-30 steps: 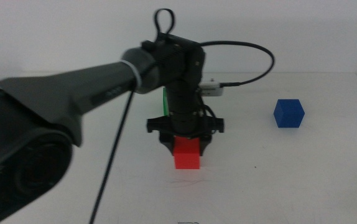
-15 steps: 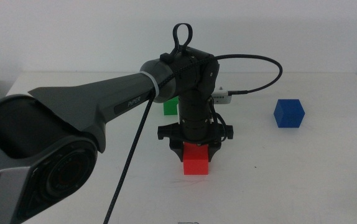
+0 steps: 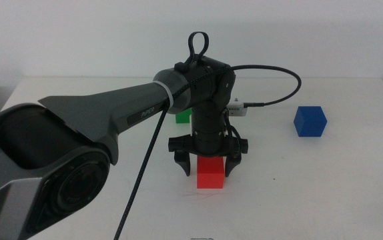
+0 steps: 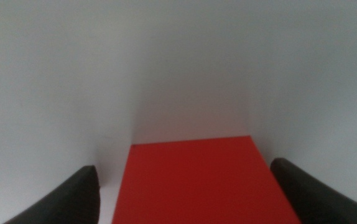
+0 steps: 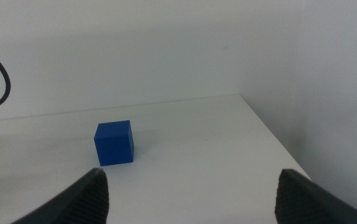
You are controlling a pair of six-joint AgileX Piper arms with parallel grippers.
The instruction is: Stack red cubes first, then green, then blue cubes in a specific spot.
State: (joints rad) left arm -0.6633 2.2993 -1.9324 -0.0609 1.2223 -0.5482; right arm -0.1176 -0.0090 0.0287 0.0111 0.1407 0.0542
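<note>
The red cube (image 3: 211,176) rests on the white table near the centre front. My left gripper (image 3: 208,165) hangs straight over it, open, one jaw on each side of the cube. In the left wrist view the red cube (image 4: 200,183) fills the space between the jaws of the left gripper (image 4: 185,183), with a thin gap visible on at least one side. The green cube (image 3: 183,117) peeks out behind the left arm, mostly hidden. The blue cube (image 3: 310,121) sits alone at the right. My right gripper (image 5: 191,190) is open, back from the blue cube (image 5: 114,142), and out of the middle view.
A small white connector (image 3: 237,107) and black cable (image 3: 278,100) trail from the left wrist over the table behind the red cube. The table's right edge (image 5: 272,134) lies beyond the blue cube. Bare white tabletop (image 3: 311,193) spans the front right.
The left gripper carried the red cube slightly right and down onto the table, then spread its jaws off it. The blue cube stayed put.
</note>
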